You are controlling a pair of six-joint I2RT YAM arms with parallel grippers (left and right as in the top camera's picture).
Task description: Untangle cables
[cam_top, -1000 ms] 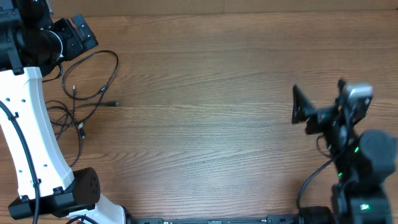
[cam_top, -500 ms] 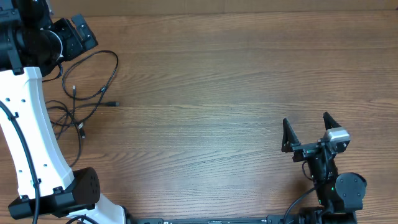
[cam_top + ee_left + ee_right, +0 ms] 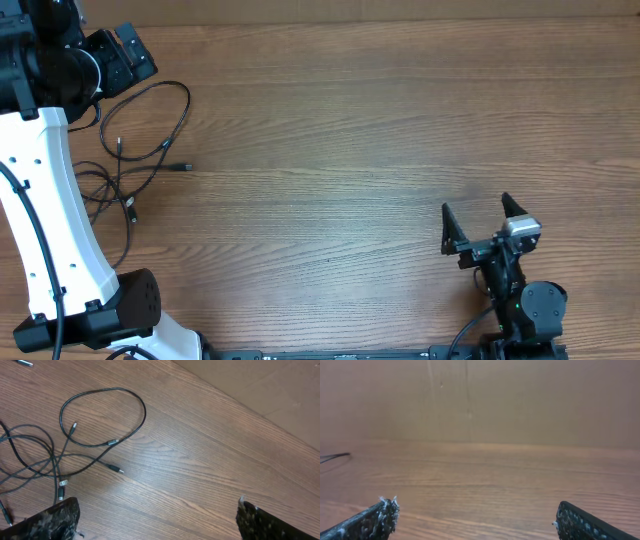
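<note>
You are working on a wooden table [image 3: 330, 120] with a plain brown wall [image 3: 520, 400] behind it. The cables [image 3: 140, 130] are thin black cords lying loose on the table, right next to the left gripper [image 3: 125, 55] and partly under the white left arm [image 3: 50, 220].

In the left wrist view the cables [image 3: 102, 415] lie ahead of the gripper and off to its left. One cord makes a wide round loop. The others cross each other in a looser tangle nearer the left finger [image 3: 55, 520]. One plug [image 3: 120, 471] points out from the tangle toward the bare wood in front of the gripper's gap, and you can see that plug [image 3: 185, 167] from overhead too.

Your left gripper [image 3: 156, 505] hangs above the table with its jaws spread wide and nothing between them. It touches no cord.

Your right gripper [image 3: 476, 205] is well apart from the cables, across the table near the front edge. Its two fingers form an open V. From its own camera, the right gripper [image 3: 474, 505] is wide open and empty, with only bare wood in front of it.
</note>
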